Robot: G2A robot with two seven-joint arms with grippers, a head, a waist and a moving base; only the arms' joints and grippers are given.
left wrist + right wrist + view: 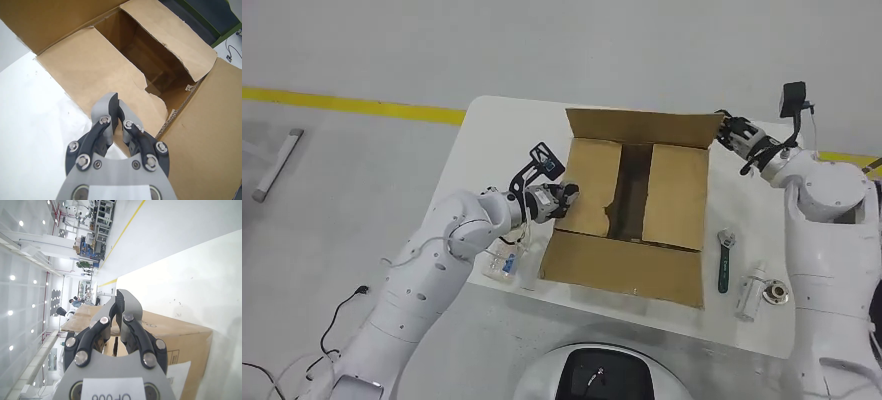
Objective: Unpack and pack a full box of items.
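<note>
at the middle of the white desk [504,128] sits the open cardboard box [622,268], its walls roughly square to the desk's edges. two inner flaps are folded down over the opening with a dark gap between them. the far flap stands upright and the near flap is folded out toward the desk's near edge. through the gap, the left wrist view shows the brown inside walls and floor of the box [85,66].

the left jaws are closed, tips pressed together with nothing seen between them. they sit at the box's left side, over the outer edge of the left inner flap, close to its torn near corner, with bare desk [28,113] just beside.

the right jaws are likewise closed, pads meeting and nothing visible in them. they hang just beside the right end of the upright far flap, near the desk's far right corner. the right wrist view shows the box [179,336] beyond them, and past it the desk [179,275].

a green-handled wrench [724,262] lies on the desk just right of the box. a white part with a metal ring [762,290] lies near the desk's near right corner. a small clear packet [504,265] lies by the box's near left corner.
</note>
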